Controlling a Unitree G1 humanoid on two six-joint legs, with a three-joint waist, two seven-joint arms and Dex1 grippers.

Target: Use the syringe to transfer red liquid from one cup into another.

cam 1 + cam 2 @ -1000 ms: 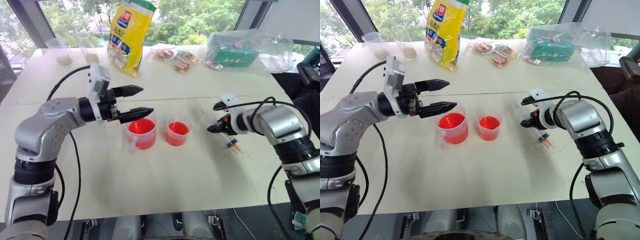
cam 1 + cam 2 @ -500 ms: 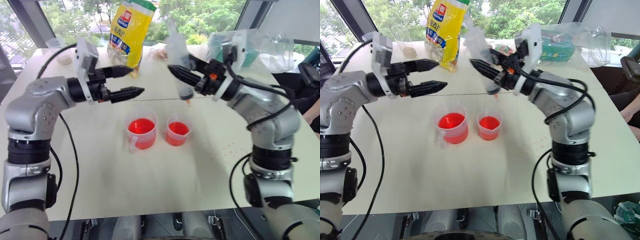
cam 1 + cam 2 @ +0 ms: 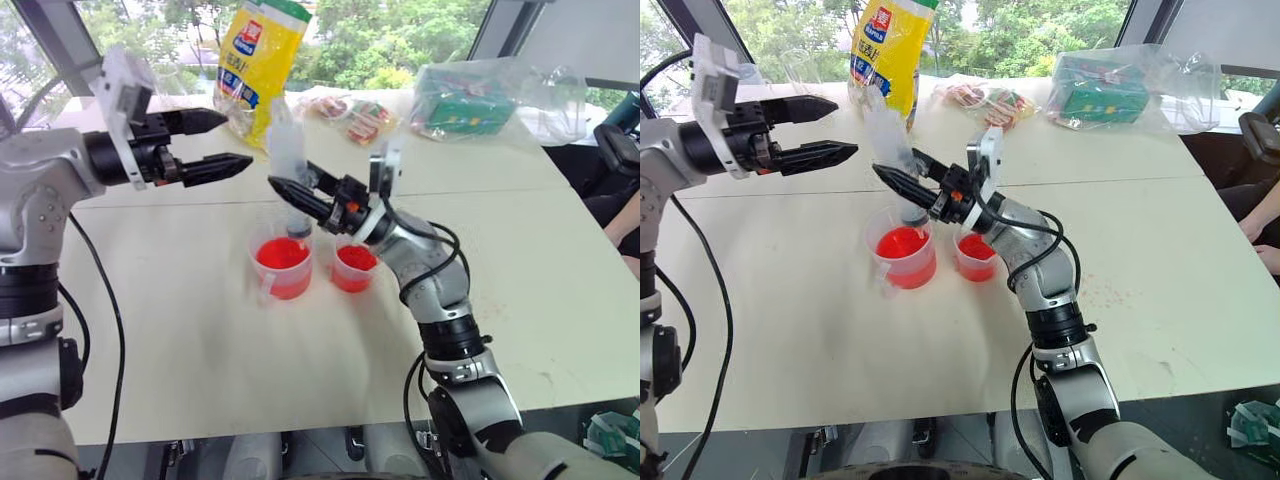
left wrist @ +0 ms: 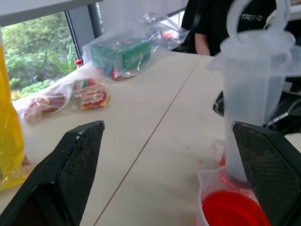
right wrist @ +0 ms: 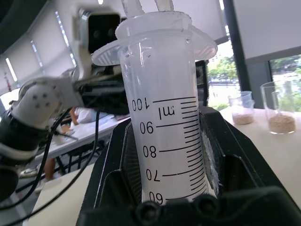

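Note:
My right gripper is shut on the syringe, a large clear barrel held upright with its marks facing the right wrist camera. The syringe's lower end hangs at the mouth of the handled beaker, which holds red liquid. The smaller handleless cup, also red, stands just right of the beaker. My left gripper stands open and level, up and to the left of the syringe, apart from it. Its right-hand finger partly hides the syringe in the left wrist view.
A yellow bag, snack packets and a green box in a clear bag lie along the table's far side. Two clear cups with beige contents stand at the back left. A person's arm shows at the right edge.
My right gripper has swung left with the syringe, first up, then lower to the handled beaker. The left gripper has drawn away to the left and up, still open.

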